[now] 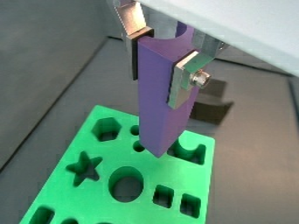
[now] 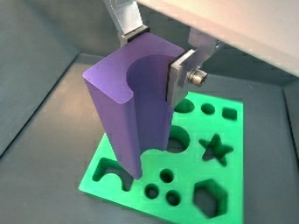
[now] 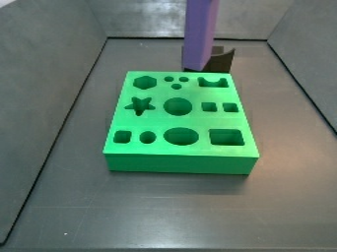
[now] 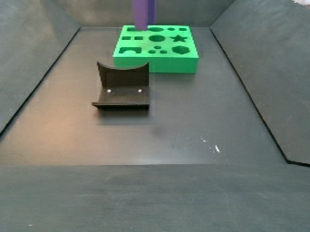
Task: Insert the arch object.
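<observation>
"What's the biggest thing on your screens?"

"One bright green board with shaped holes (image 3: 171, 157), flat on the dark floor. I make out roughly a dozen holes, among them one star and one arch-shaped hole (image 2: 114, 172). The bar hides part of the board, so I can't get an exact count."

"And the arch piece?"

"One tall purple bar with a rounded hollow along one face (image 2: 122, 105). It stands upright over the board's far edge in a side view (image 3: 202, 34). I can't tell whether its lower end touches the board."

"Anything else?"

"One dark L-shaped fixture (image 4: 121, 86), on the floor apart from the board."

"The hand?"

"The single gripper (image 1: 162, 57) is above the board, its two silver fingers (image 1: 184, 79) clamped on the bar's upper part."
</observation>
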